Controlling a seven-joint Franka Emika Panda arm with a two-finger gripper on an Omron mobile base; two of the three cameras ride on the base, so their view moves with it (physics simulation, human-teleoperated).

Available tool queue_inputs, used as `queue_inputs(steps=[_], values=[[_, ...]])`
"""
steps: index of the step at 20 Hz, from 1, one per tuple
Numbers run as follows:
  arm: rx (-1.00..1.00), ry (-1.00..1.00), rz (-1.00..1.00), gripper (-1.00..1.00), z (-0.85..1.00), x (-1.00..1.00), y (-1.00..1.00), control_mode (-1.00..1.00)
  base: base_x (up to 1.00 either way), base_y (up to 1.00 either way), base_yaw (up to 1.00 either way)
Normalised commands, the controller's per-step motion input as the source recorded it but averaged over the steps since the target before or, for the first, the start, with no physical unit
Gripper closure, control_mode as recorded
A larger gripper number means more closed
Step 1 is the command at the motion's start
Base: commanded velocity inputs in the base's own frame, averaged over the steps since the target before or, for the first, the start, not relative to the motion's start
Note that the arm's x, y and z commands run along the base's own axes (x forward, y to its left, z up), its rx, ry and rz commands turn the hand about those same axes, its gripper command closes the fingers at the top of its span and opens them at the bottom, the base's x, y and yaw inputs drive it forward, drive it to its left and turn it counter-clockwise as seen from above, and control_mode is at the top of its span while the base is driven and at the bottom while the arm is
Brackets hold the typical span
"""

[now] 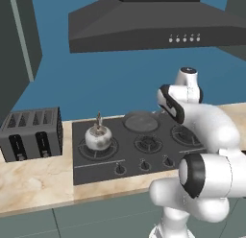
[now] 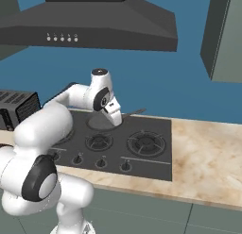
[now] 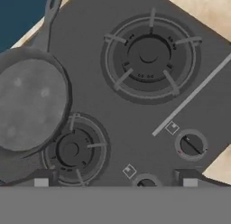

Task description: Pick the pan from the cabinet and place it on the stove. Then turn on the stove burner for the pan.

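On the flat black cooktop [image 1: 139, 153], the round dark grey frying pan [image 3: 29, 103] is seen resting at the rear centre. Above the cooktop, the hand [image 3: 115, 181] is held with fingers spread wide, nothing gripped. A shiny silver kettle [image 1: 98, 136] is noted on the left burner.

In the left base view the arm [image 1: 206, 136] covers the right end of the stove [image 1: 96, 167], hiding the outer half of the right burner [image 1: 185, 135] and the stove's right edge. In the right base view the gripper body stands in front of the pan [image 2: 101, 121], but much of its left side and the handle show beside it. In the hand view the pan [image 3: 29, 103] is cut off by the left edge, and the knob [image 3: 145, 182] nearest the stove's front sinks under the bottom band. The toaster [image 2: 16, 108] left of the stove is cut by the picture's edge. The hood buttons [image 1: 184, 39] above the stove are too small to read, possibly five.
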Motion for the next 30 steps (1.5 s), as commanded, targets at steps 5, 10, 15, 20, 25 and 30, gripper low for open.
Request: queue_inputs(steps=[5,10,15,20,25,30], values=[[-0.07,0.22,0.10,-1.00,0.00,-0.72,0.01,-1.00,0.00,0.00,0.00],[-0.05,0.17,0.16,-1.00,0.00,-0.69,0.09,-1.00,0.00,0.00,0.00],[0.00,0.01,0.13,-1.00,-0.13,-0.71,0.17,-1.00,0.00,0.00,0.00],[0.00,0.00,0.11,-1.00,-0.02,-0.36,0.26,-1.00,0.00,0.00,0.00],[0.02,0.00,0.17,-1.00,-0.07,0.00,0.22,-1.00,0.00,0.00,0.00],[0.06,0.00,0.19,-1.00,-0.15,0.12,0.02,-1.00,0.00,0.00,0.00]])
